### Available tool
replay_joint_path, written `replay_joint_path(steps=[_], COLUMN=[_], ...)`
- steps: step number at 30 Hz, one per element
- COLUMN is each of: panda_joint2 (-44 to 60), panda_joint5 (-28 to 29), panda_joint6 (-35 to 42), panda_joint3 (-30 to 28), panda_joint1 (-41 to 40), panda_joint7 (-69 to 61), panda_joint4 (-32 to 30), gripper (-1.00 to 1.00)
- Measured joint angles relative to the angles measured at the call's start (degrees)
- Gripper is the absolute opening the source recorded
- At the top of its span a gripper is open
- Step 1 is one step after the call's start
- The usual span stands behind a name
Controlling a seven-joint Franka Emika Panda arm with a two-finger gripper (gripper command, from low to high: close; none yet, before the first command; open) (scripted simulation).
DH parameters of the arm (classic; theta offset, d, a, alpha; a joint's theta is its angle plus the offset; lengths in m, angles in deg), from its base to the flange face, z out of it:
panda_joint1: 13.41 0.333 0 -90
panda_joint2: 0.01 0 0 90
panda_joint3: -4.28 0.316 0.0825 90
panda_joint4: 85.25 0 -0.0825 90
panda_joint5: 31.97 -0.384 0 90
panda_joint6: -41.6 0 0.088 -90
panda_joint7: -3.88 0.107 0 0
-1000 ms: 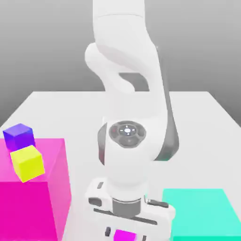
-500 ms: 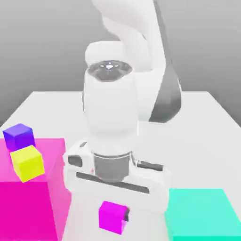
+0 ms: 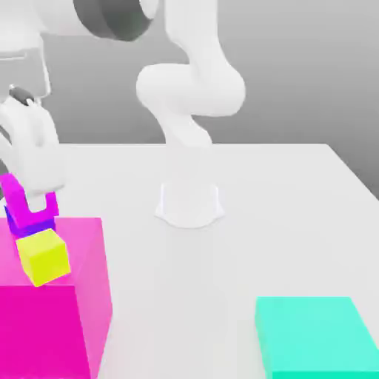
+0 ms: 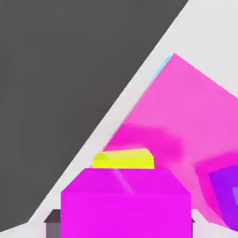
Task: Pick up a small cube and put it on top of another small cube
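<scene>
At the exterior view's left, the gripper (image 4: 124, 224) pinches the magenta cube (image 4: 125, 216) near the violet cube (image 3: 37, 227), though whether they touch is hard to tell. Offset from its support, it could topple if freed; drifting sideways could knock the yellow cube (image 3: 44, 257) off the big magenta block (image 3: 38, 333).

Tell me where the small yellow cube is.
In the exterior view, the small yellow cube is at the left, on top of the huge magenta block, just in front of the purple-violet cube.
</scene>
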Motion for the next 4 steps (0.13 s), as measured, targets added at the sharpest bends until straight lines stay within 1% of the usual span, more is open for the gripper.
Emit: replay_joint_path(steps=[4], panda_joint2=[0.00], panda_joint5=[0.00], panda_joint6=[0.00], panda_joint3=[0.00], panda_joint1=[0.00], panda_joint7=[0.00], panda_joint4=[0.00], gripper=[1.00])
